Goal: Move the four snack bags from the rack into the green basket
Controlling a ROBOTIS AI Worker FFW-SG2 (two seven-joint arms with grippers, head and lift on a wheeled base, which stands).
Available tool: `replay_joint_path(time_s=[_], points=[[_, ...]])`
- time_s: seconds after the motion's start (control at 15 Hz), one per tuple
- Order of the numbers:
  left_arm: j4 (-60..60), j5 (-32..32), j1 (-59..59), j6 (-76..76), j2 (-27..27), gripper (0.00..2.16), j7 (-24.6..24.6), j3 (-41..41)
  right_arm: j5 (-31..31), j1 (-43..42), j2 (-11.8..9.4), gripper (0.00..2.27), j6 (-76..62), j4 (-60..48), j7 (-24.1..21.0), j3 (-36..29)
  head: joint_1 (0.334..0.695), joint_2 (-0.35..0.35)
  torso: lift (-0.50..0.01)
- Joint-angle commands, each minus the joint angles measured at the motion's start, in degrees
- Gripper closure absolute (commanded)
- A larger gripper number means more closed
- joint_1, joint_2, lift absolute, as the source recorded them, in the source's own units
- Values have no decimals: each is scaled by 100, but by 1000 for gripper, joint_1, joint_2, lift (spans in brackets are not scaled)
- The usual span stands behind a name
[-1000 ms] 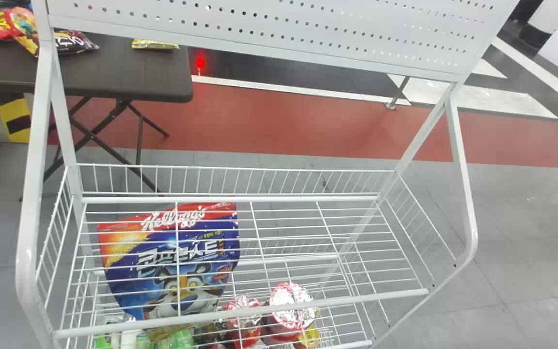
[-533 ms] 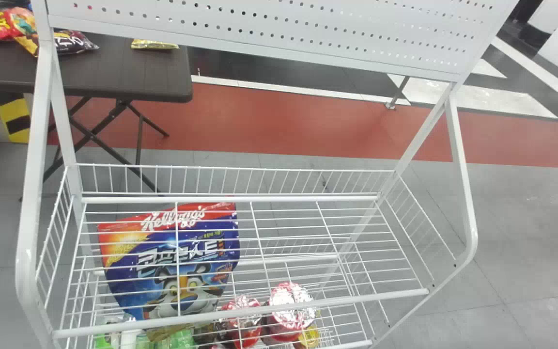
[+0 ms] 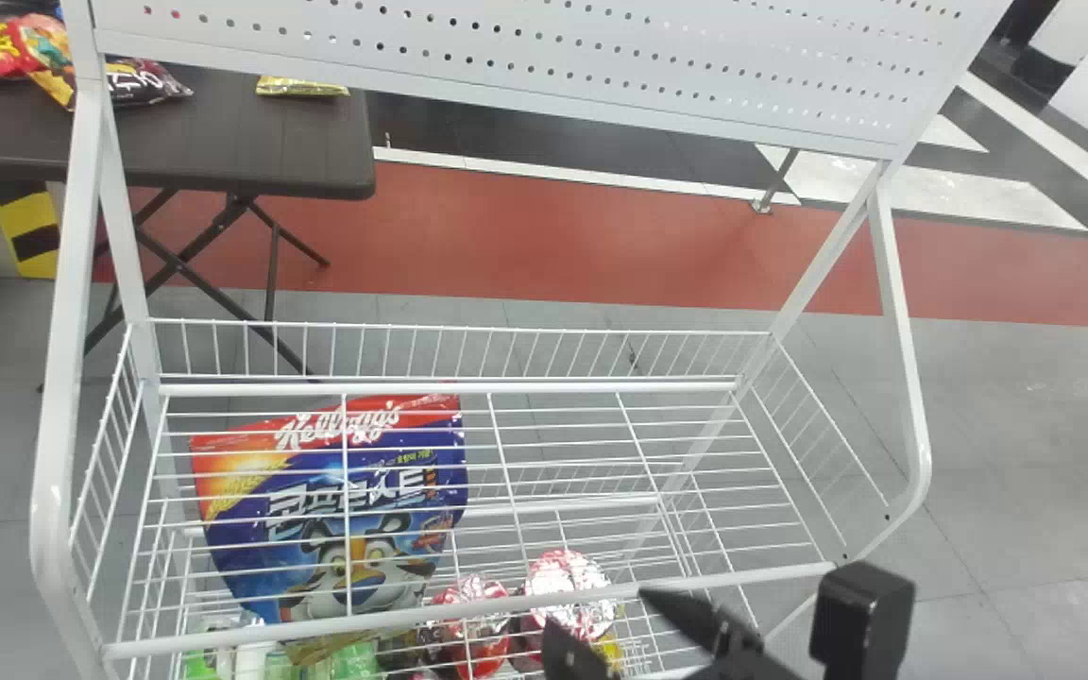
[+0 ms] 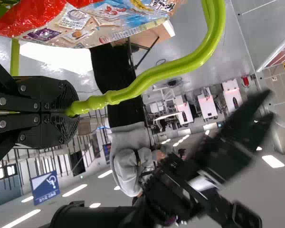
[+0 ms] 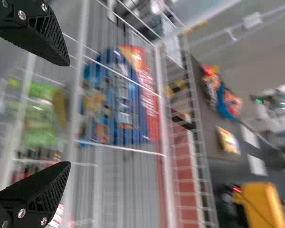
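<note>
And here's the rack [image 3: 450, 388], smooth white painted metal, its panel [image 3: 251, 52] the same but punched with holes. Glossy plastic film on the blue bag [image 3: 317, 548], shiny crinkled wrap on the cups [image 3: 568, 581]! Over to the handle [image 4: 180, 71]: slick, glossy green plastic. The right gripper [image 3: 601, 614] goes matt black, its pads [image 5: 50, 35] roughly ribbed, and the table [image 3: 251, 142] looks matt.

A red-topped blue snack bag [image 3: 388, 536] slants behind wires of the white rack [image 3: 317, 627].
</note>
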Motion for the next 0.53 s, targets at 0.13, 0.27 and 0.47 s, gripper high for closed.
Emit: replay_joint_path(time_s=[0.13, 0.27, 0.47], points=[[35, 0, -8, -18, 21, 1578, -18, -56, 1127, 93, -3, 53, -2139, 227, -996, 912, 695, -350, 0], [53, 0, -8, -18, 21, 1578, -44, -56, 1241, 101, -12, 46, -2649, 438, -1101, 1000, 695, -350, 0], [62, 9, -8, -53, 21, 1578, -44, -65, 1197, 145, -21, 36, -2772, 421, -1101, 974, 695, -350, 0]])
